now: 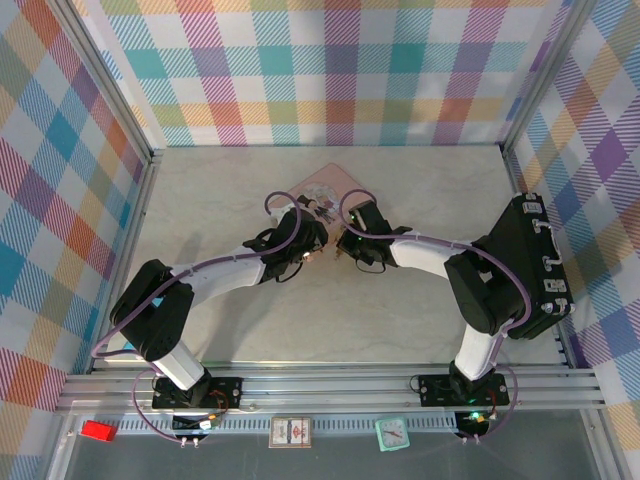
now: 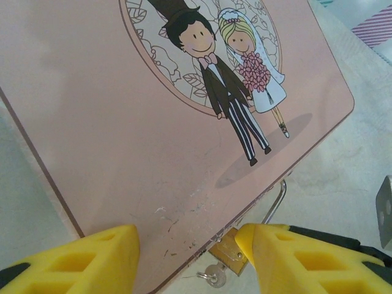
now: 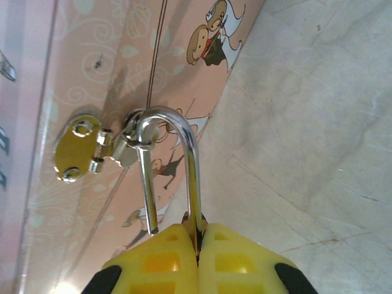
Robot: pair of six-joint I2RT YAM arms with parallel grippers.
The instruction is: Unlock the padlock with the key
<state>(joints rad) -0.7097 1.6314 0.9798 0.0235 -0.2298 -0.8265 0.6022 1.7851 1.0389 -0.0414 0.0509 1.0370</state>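
Right gripper (image 3: 197, 237): pinched closed, padlock (image 3: 160, 113) shackle just beyond it.
Left gripper (image 2: 190, 245): jaws apart, padlock touching one finger (image 2: 291, 257).

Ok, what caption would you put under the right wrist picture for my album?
The right tool, shut, by the padlock's silvery shackle, hooked through the pink tin's gold clasp.

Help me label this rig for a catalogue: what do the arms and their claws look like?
The left arm and right arm have white tubular links between bulky black joint housings, with a thin purple cable looping along each. The left claw and right claw have bright yellow fingers moulded with rectangular recesses, on black mounts.
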